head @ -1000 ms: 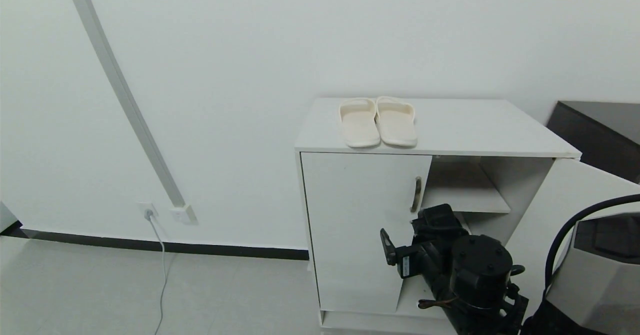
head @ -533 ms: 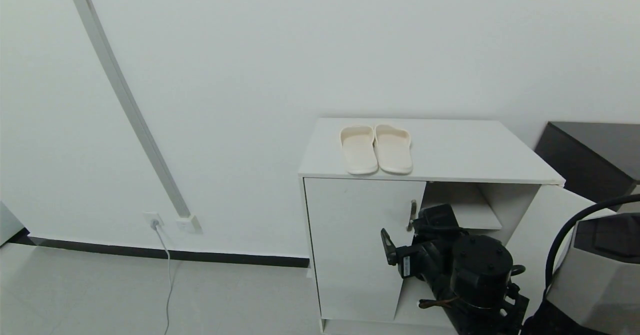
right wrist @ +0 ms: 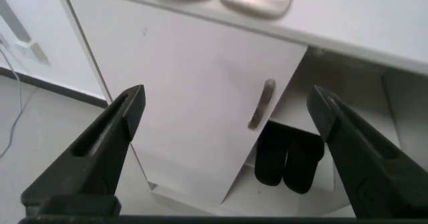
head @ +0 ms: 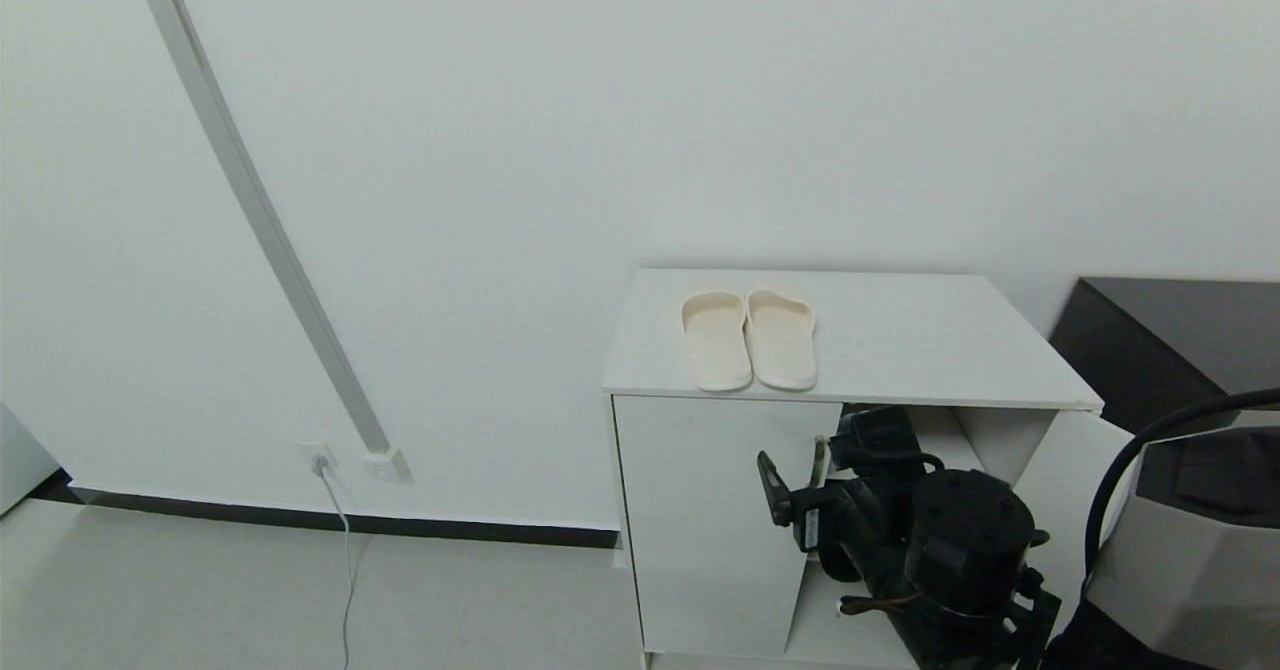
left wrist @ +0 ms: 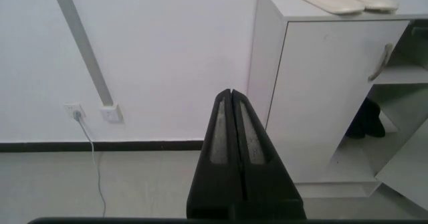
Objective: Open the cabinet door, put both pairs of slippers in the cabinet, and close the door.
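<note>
The pair of cream foam slippers (head: 748,339) sits atop the white wooden cabinet (head: 900,350), above the right gripper (right wrist: 227,93), whose jaws gape wide facing the black pair of slippers (right wrist: 287,157) inside; the left gripper (left wrist: 231,97) is clamped tight.

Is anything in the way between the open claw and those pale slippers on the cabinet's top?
Nothing visible. The right gripper is open in front of the cabinet, below the cream slippers, which lie uncovered on its top. The right door stands open, black slippers already inside.
</note>
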{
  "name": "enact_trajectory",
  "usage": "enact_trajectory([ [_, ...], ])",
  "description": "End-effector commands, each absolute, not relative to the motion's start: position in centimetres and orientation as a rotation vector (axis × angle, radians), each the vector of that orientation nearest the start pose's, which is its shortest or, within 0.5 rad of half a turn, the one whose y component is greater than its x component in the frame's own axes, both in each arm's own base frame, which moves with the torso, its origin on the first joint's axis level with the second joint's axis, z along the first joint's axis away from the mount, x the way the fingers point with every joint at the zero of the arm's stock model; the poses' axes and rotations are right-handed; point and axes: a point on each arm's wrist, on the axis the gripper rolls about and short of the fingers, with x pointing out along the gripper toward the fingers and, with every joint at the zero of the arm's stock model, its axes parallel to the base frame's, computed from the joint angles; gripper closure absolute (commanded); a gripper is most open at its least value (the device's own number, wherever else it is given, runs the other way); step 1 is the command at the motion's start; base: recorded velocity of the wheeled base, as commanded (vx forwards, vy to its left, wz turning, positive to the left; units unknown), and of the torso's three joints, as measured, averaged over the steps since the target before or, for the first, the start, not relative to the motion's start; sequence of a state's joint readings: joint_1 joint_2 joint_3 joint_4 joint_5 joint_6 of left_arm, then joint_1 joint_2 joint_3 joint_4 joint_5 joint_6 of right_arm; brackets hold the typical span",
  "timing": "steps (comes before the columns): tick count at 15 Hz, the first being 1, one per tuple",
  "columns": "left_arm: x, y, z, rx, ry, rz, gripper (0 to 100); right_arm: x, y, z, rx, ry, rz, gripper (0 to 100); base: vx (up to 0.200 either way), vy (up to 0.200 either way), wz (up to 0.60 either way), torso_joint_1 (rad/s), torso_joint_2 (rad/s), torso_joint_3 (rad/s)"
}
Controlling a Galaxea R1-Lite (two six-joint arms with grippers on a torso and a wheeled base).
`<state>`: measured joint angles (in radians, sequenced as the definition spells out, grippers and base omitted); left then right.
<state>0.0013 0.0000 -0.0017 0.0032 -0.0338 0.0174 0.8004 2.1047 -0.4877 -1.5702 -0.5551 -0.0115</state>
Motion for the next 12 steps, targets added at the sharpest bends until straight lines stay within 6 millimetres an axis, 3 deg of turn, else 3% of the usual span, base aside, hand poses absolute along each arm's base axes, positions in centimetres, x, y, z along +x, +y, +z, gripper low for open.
enact_trajectory([
  [1,-2.3,-0.1,7.6,0.017,0.003,-0.032,100,23.1,22.2,7.1,-0.053,0.047,0.25,0,0.0,0.0,0.0,0.032,-0.05,-0.027],
  [4,-2.3,-0.1,7.6,0.018,0.003,-0.032,100,23.2,22.2,6.8,-0.058,0.054,0.253,0,0.0,0.0,0.0,0.0,0.0,0.0],
  [7,-2.3,-0.1,7.6,0.018,0.003,-0.032,100,24.7,23.0,8.2,-0.037,0.042,0.253,0,0.0,0.0,0.0,0.0,0.0,0.0],
  [12,-2.3,-0.1,7.6,0.018,0.003,-0.032,100,25.9,24.3,14.1,0.019,0.157,0.247,0,0.0,0.0,0.0,0.0,0.0,0.0],
])
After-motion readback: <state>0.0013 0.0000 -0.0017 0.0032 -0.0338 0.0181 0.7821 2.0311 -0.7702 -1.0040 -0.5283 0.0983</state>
